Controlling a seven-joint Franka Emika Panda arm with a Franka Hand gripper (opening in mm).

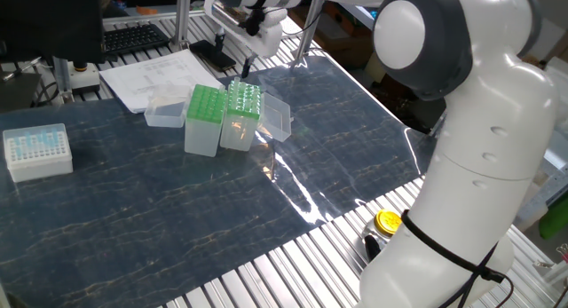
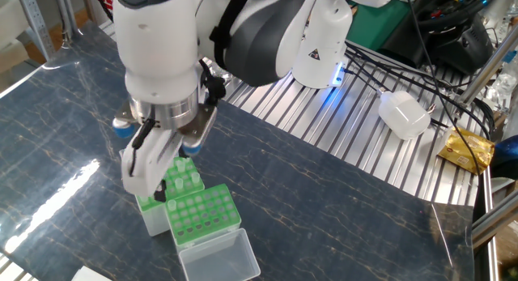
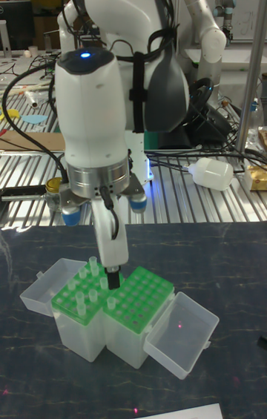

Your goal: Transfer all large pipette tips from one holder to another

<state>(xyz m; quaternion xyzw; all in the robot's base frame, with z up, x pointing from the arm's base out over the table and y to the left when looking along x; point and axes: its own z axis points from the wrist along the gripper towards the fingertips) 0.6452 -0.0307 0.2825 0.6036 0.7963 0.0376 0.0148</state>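
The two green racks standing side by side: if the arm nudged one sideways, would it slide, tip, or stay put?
The green racks look like light, hollow clear plastic, so a nudge would probably slide one. Standing fairly tall, they might tip if pushed near the top. Each open lid juts outward and could catch the gripper.

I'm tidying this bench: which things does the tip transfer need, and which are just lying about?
Needed:
large pipette tips
two green racks
end effector

Lying about:
white tip box
papers
yellow-lidded jar
white bottle
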